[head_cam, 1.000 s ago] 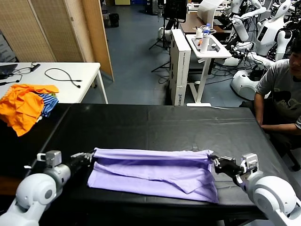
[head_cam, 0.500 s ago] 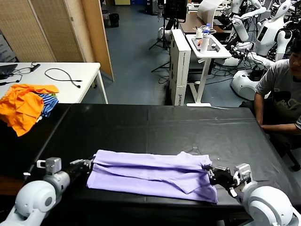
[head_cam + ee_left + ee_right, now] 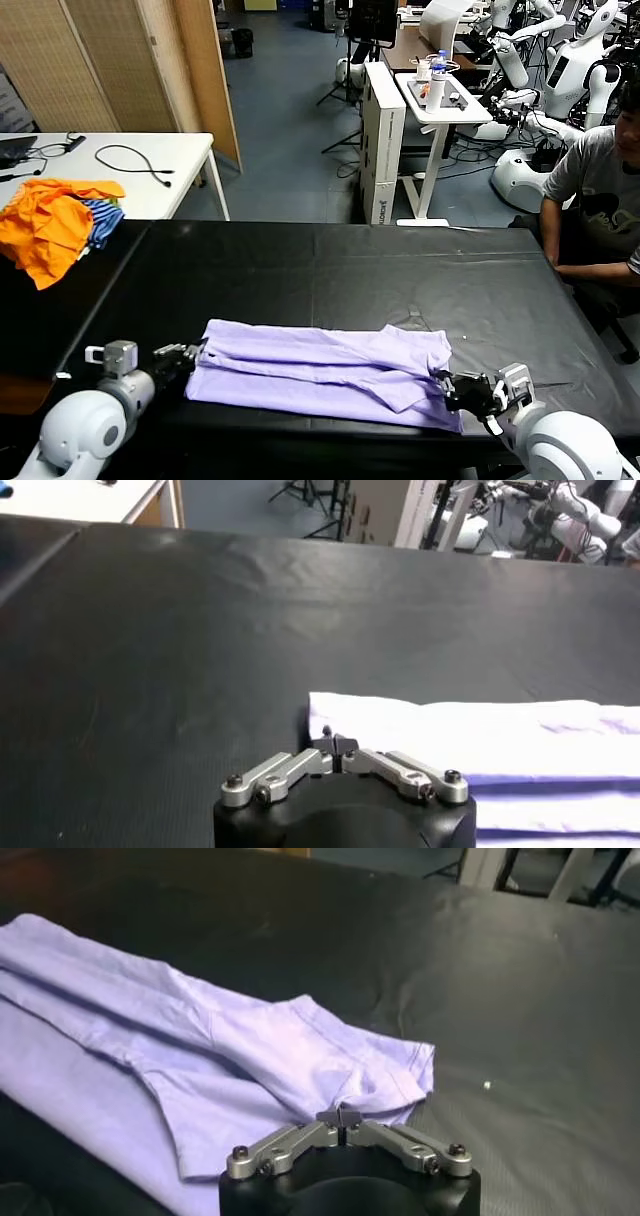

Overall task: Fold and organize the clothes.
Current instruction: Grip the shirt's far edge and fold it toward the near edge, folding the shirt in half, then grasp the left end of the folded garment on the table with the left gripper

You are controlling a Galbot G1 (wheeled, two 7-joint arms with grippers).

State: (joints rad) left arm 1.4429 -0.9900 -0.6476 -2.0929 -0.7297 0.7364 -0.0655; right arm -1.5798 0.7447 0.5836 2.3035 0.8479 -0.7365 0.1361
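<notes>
Work surface: I see a black table [image 3: 330, 270], wrinkled in places.
Far left: an orange garment pile [image 3: 48, 225] with a blue-and-white striped cloth [image 3: 103, 220] tucked against it.
Behind that: a white table [image 3: 150, 185] carrying a black cable [image 3: 135, 160].
Right edge: a seated person in grey [image 3: 598, 190].
Background: a white cart [image 3: 440, 100] with what I think is a bottle [image 3: 437, 70].

No text or label seems legible anywhere in these views.
</notes>
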